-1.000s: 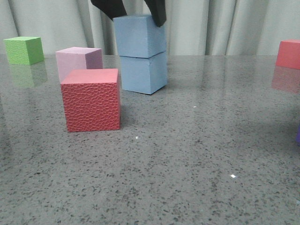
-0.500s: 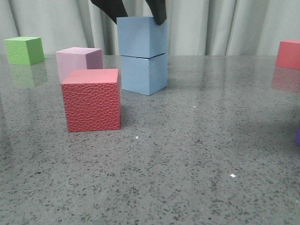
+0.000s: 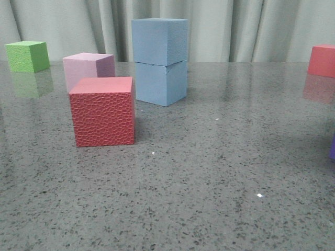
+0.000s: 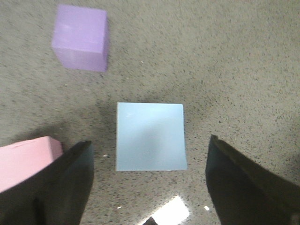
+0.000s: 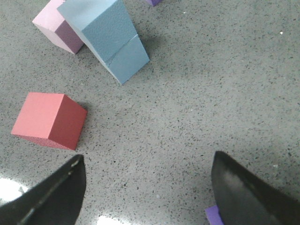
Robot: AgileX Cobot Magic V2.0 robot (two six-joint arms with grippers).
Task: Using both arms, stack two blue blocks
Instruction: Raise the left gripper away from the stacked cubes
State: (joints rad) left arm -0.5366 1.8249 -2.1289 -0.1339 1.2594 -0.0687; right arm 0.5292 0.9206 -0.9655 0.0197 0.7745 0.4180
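Upper block (image 3: 159, 41) atop lower block (image 3: 160, 82); textured cube (image 3: 102, 111) front-left.

You have a textured red cube (image 3: 102, 111) nearest you on the speckled grey table (image 3: 220, 178), with a pale pink cube (image 3: 87, 68) just behind it. A green cube (image 3: 27, 56) sits far back on the left, another red cube (image 3: 322, 60) far back on the right, and a purple cube (image 4: 80, 37) shows in the left wrist view. Pale curtains (image 3: 235, 29) hang behind the table.
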